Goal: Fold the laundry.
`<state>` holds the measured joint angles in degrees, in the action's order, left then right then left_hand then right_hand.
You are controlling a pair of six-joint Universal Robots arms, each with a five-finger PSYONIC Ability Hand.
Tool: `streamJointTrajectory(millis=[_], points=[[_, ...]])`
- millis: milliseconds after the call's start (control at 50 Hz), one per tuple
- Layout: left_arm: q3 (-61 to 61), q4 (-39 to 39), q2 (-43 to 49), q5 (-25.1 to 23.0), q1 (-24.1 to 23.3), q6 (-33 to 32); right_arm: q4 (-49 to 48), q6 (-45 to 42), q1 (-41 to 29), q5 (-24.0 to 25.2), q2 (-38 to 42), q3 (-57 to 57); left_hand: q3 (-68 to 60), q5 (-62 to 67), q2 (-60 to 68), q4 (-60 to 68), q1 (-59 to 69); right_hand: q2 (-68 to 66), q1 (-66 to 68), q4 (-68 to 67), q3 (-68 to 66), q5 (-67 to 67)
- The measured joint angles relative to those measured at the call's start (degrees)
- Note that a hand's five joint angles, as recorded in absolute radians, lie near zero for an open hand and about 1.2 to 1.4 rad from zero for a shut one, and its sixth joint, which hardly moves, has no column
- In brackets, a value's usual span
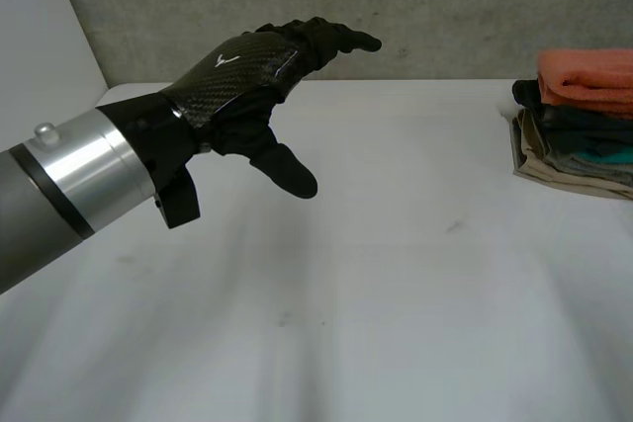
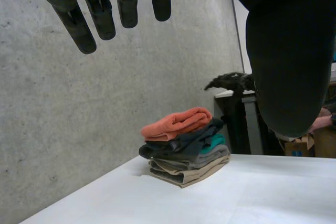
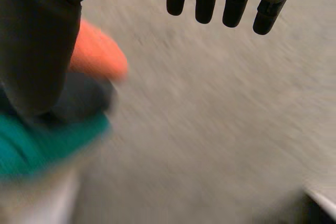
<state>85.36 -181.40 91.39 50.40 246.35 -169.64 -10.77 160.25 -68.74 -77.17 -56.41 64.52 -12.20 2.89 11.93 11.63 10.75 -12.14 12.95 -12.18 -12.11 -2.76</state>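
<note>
My left hand (image 1: 242,71) hangs above the near left part of the table (image 1: 396,274), fingers (image 2: 79,24) straight and spread, thumb hanging down, holding nothing. The table under it is bare, with no loose garment within reach. The stack of folded laundry (image 1: 584,126) lies well apart from these fingers, ahead of their tips and lower, at the far right edge of the table, with an orange towel (image 2: 176,121) on top, dark and teal pieces under it and a beige one at the bottom. My right hand (image 3: 37,40) is the nearer one: its fingers (image 3: 205,1) are straight and empty, and the stack sits just beside its thumb. Nothing stands between. Behind everything is a concrete wall (image 1: 445,7).
</note>
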Motion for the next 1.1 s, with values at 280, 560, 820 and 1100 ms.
streamJointTrajectory(millis=[280, 560, 820, 1100], points=[[-3.32, -6.40, -6.82, 13.44, 1.07, 5.84, -25.90, -19.62, -6.62, -15.16, -9.17, -1.31, 0.00, 0.00, 0.00, 0.00, 0.00, 0.00, 0.00, 0.00, 0.00, 0.00], [-6.40, 7.66, -3.95, 31.83, 20.37, -8.98, -27.28, 14.92, -29.86, 8.79, -24.21, 23.59, 0.00, 0.00, 0.00, 0.00, 0.00, 0.00, 0.00, 0.00, 0.00, 0.00], [1.00, 18.18, 14.56, 26.03, 34.50, -38.58, -5.95, 9.83, -38.43, 4.25, -17.83, 23.55, 0.00, 0.00, 0.00, 0.00, 0.00, 0.00, 0.00, 0.00, 0.00, 0.00], [-1.98, 6.61, 26.10, 25.85, 35.76, -42.87, -9.36, 5.07, -39.55, -0.26, -12.82, 22.80, 0.00, 0.00, 0.00, 0.00, 0.00, 0.00, 0.00, 0.00, 0.00, 0.00]])
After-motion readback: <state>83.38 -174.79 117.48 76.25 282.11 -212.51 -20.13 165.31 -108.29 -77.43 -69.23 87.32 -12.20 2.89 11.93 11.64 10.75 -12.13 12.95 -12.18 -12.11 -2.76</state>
